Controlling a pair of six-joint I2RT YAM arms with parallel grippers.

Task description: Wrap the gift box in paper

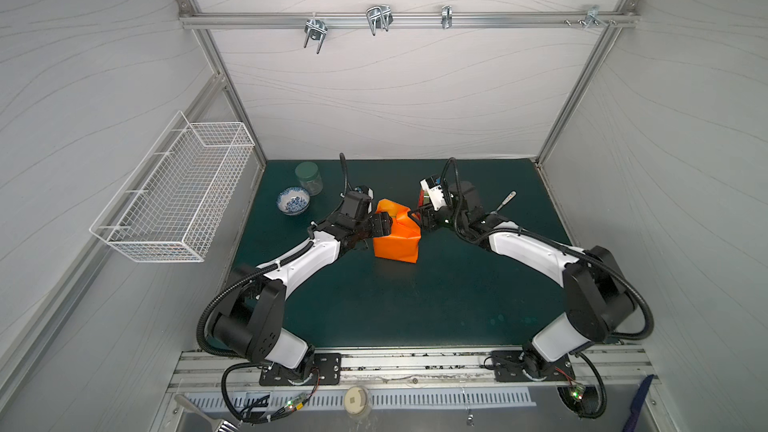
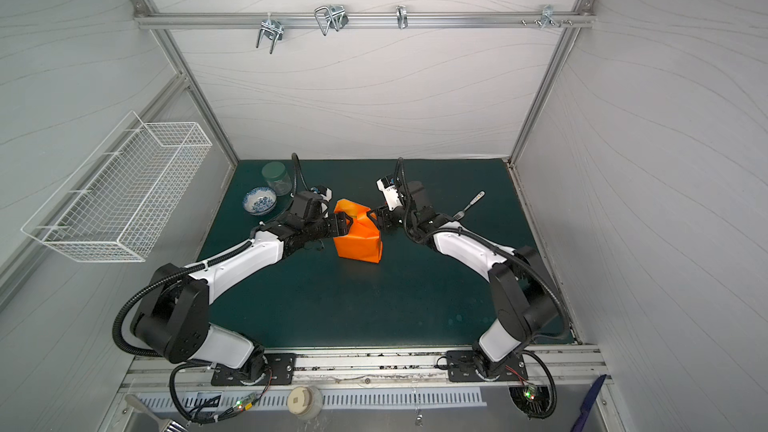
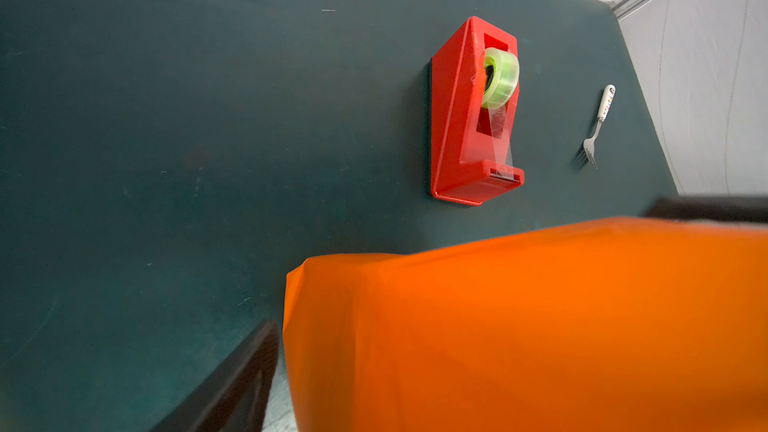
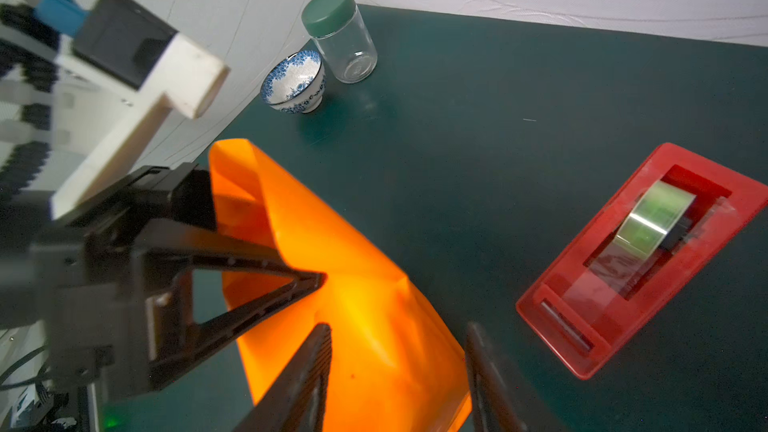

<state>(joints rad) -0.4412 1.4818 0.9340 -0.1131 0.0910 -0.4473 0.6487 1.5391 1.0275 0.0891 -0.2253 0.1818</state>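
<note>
Closing the loose end of the paper (image 1: 395,243), we clamp it wide with the left pincer (image 1: 384,224), right pincer (image 1: 417,220) parted beside it; tape dispenser (image 3: 469,118) likely next.

The orange paper (image 4: 365,268) is glossy, smooth and creased, the red tape dispenser (image 3: 451,139) shiny hard plastic, the jar (image 4: 351,51) clear glass under a matt green lid (image 4: 328,8), the bowl (image 4: 297,85) glazed china, the fork (image 3: 597,128) bright metal, the tabletop (image 3: 208,160) dull dark-green, lightly scuffed.
</note>
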